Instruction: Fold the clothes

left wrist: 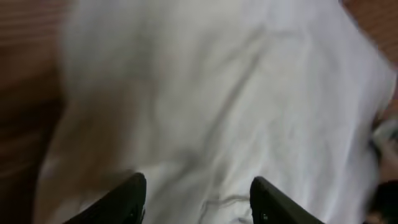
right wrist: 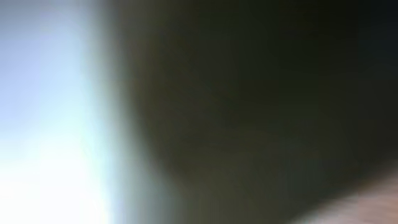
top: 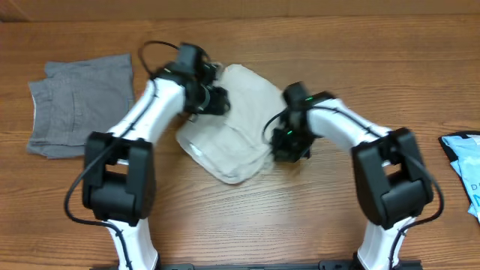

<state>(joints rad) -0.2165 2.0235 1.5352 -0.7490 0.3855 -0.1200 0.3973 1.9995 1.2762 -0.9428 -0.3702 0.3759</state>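
Observation:
The clothes (top: 232, 127), a pair of pale cream shorts, lie bunched into a rough folded bundle in the middle of the wooden table. My left gripper (top: 214, 97) hovers over their upper left edge. In the left wrist view it (left wrist: 198, 186) is open, its dark fingers (left wrist: 127, 202) spread above the creased cloth (left wrist: 217, 93) with nothing between them. My right gripper (top: 289, 150) is down at the bundle's right edge. Its wrist view is a dark blur pressed close to something, so I cannot see whether cloth is pinched; it reads as shut.
Darker grey shorts (top: 79, 105) lie flat at the far left of the table (top: 247, 225). A light-blue printed item (top: 465, 169) sits at the right edge. Both arm bases stand at the front edge.

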